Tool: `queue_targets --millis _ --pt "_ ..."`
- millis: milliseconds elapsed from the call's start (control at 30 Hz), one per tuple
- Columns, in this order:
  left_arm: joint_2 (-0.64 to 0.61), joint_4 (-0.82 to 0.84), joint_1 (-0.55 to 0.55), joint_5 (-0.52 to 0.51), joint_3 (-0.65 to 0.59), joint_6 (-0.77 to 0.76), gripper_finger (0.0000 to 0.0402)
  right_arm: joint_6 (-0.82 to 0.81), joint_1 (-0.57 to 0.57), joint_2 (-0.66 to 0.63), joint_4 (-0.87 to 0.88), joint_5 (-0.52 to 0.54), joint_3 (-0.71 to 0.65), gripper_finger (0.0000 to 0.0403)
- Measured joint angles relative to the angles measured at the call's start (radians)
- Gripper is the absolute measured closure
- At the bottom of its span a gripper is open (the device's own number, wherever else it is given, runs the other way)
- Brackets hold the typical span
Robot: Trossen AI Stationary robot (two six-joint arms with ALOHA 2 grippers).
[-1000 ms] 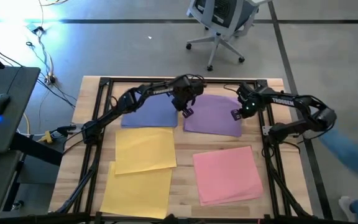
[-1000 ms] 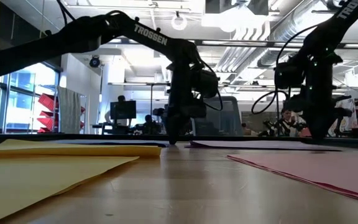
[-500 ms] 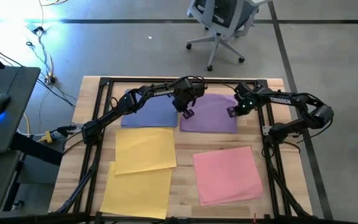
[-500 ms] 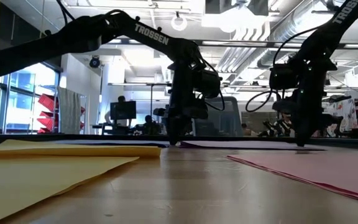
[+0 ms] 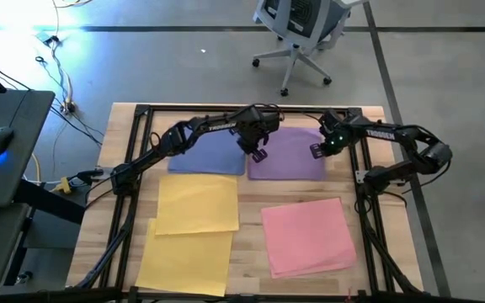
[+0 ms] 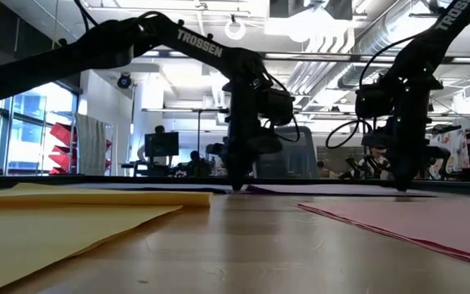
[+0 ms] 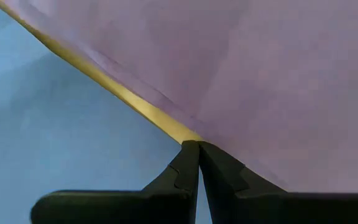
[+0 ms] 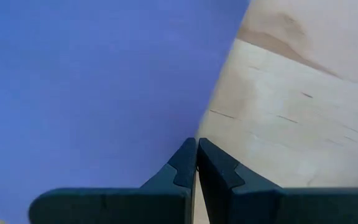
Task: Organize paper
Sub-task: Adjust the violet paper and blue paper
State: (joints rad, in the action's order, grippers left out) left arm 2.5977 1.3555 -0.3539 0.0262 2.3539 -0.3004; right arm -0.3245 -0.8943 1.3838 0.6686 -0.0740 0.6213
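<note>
High view shows us both arms reaching over the far half of the wooden table point(image 5: 251, 215), each ending at the purple paper point(image 5: 289, 156). We see the left tool point(image 5: 258, 154) set at that sheet's left edge, right where a thin strip of bare wood separates it from the periwinkle blue paper point(image 5: 209, 156). In the left wrist view its two fingers are pressed together with no gap, their tips at the purple sheet's edge over that narrow gap; nothing is pinched between them, so we read it as closed and empty.

We find the right tool point(image 5: 318, 151) at the opposite, right edge of the same purple sheet. Its wrist view gives us fingers likewise drawn tight together, the tips sitting just where the paper's edge meets bare table, and it holds nothing that we can make out.

Nearer to us than the left tool lie two yellow sheets point(image 5: 196, 202), overlapping, one partly covering the other. Nearer than the right tool lies the pink paper point(image 5: 308, 236), a small stack slightly fanned.

From the low view we see both tools pointing straight down, tips at sheet level. An office chair point(image 5: 301, 25) stands on the floor beyond the table.
</note>
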Motion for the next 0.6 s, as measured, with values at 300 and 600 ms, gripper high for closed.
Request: queue_targets --millis 300,600 --pt "-0.002 -0.046 0.005 0.004 0.0 -0.025 0.0402 0.011 -0.016 0.0 0.001 -0.028 0.006 0.0403" --pt "-0.008 -0.095 0.011 0.002 0.001 -0.015 0.0401 0.012 -0.016 -0.001 -0.027 -0.056 0.006 0.0403"
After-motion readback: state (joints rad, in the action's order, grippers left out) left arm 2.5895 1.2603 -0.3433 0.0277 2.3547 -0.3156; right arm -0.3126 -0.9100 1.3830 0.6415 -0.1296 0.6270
